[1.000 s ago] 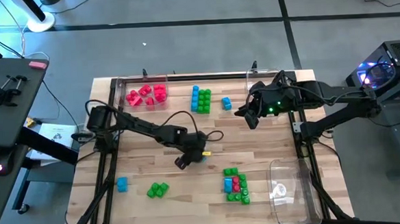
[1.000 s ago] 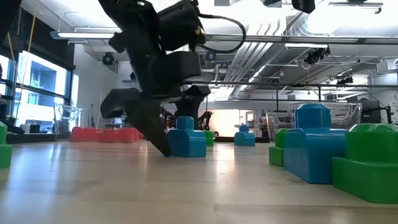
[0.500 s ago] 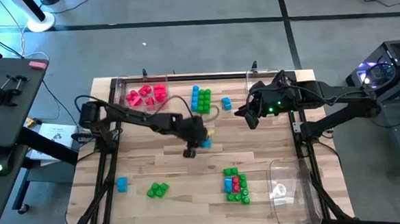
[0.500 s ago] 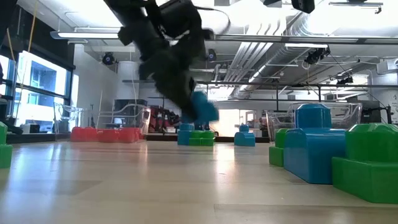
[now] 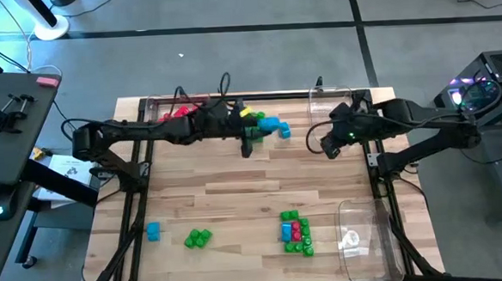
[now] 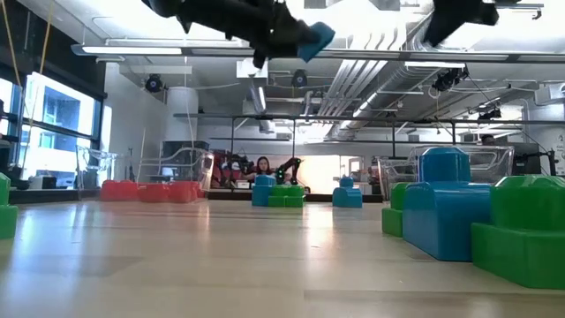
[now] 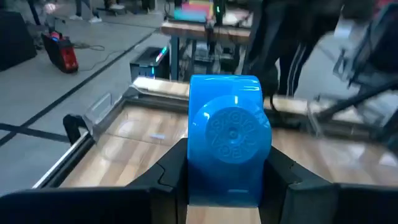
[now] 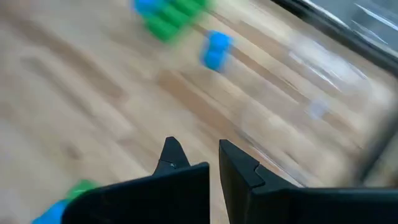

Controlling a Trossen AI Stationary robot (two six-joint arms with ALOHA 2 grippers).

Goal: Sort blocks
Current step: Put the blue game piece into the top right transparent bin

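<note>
Clamping a bright blue studded plastic brick point(image 7: 229, 138) between its two dark fingers, the left gripper point(image 5: 266, 125) hangs high above the far middle of the table, the brick's round stud facing the wrist camera. A second ago this gripper was low over the table's centre, still open around the brick on the wood; half a second ago it was part-way up and carrying it toward the back. Now, in the low view, the blue brick point(image 6: 315, 38) rides near the ceiling line, well clear of the surface. I judge this to be the transport step: a blue piece being brought to join its own colour.

Just below the gripper sits the blue and green cluster of bricks point(image 5: 252, 133), partly hidden by the arm, and just beside it a single blue brick point(image 5: 284, 132). Farther along the left arm, the pile of pinkish red bricks point(image 5: 175, 114) lies at the back rail.

Well apart, near the front edge, wait a lone blue brick point(image 5: 153, 232), a green pair point(image 5: 198, 238) and a mixed heap of green, blue and red bricks point(image 5: 295, 233), beside a clear plastic tray point(image 5: 359, 238). None of these has shifted.

The right gripper point(image 5: 330, 145) hovers at the far right, fingers nearly together and holding nothing; it has edged slightly away from the cluster since the earlier frames.
</note>
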